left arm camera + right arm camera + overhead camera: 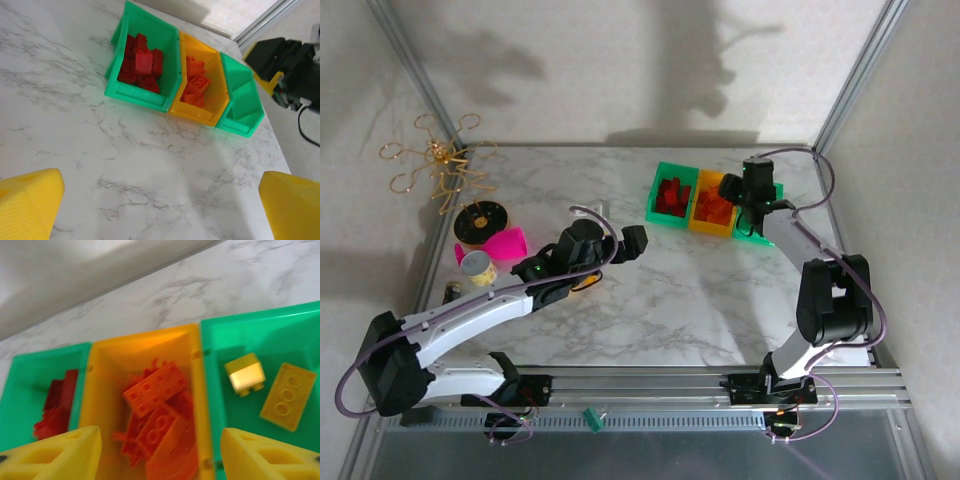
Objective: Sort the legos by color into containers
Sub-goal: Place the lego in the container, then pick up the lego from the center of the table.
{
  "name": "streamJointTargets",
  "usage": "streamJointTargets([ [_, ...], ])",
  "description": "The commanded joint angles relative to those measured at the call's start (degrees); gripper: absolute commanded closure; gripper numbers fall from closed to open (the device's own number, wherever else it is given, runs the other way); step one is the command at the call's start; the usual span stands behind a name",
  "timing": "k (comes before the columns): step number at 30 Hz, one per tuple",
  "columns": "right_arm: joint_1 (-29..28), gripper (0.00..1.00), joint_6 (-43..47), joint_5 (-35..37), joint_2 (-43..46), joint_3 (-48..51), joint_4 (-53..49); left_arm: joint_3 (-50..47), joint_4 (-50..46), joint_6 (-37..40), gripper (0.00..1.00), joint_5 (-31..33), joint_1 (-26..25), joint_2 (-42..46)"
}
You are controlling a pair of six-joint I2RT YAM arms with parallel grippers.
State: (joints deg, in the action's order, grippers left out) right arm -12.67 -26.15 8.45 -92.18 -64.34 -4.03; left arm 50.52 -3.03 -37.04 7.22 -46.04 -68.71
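We observe the right gripper [160,452] spread and empty above the containers [145,344], yellow legos [288,396] lying in the rightmost; the left gripper [160,200] is likewise spread

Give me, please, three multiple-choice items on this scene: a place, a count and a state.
1. Which bin holds the red bricks? A) left green bin B) orange-yellow bin C) right green bin
2. How many yellow bricks show in the right green bin? A) none B) two C) six
3. How do the right gripper's jaws stand? A) shut on a brick B) shut, empty C) open, empty
1 A: red lies there; the orange-yellow bin holds orange bricks. 2 B: two show inside it. 3 C: wide apart, nothing between.
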Motion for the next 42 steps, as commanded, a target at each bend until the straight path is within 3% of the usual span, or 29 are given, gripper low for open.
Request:
streamJointTargets([
  [1,-3.9,0.34,1.4,1.5,3.8,2.3,-0.2,-1.5,-1.7,-0.1,0.00,3.2,-0.2,3.0],
  [11,-19.6,0.25,2.1,2.3,5.1,6.2,0.3,-6.5,-6.6,-5.0,0.00,7.2,0.7,9.5],
  [21,-34.4,0.19,4.2,-1.3,-3.7,3.1,4.6,-11.8,-14.6,-10.0,0.00,10.9,1.8,18.4],
  [29,-39.2,0.19,4.9,-1.6,-17.2,-9.4,4.2,-13.1,-19.5,-12.7,0.00,13.6,2.4,24.0],
  [42,-40.1,0.28,5.5,-2.7,-34.5,-27.8,-0.2,-14.7,-19.2,-13.2,0.00,15.5,3.2,26.6],
])
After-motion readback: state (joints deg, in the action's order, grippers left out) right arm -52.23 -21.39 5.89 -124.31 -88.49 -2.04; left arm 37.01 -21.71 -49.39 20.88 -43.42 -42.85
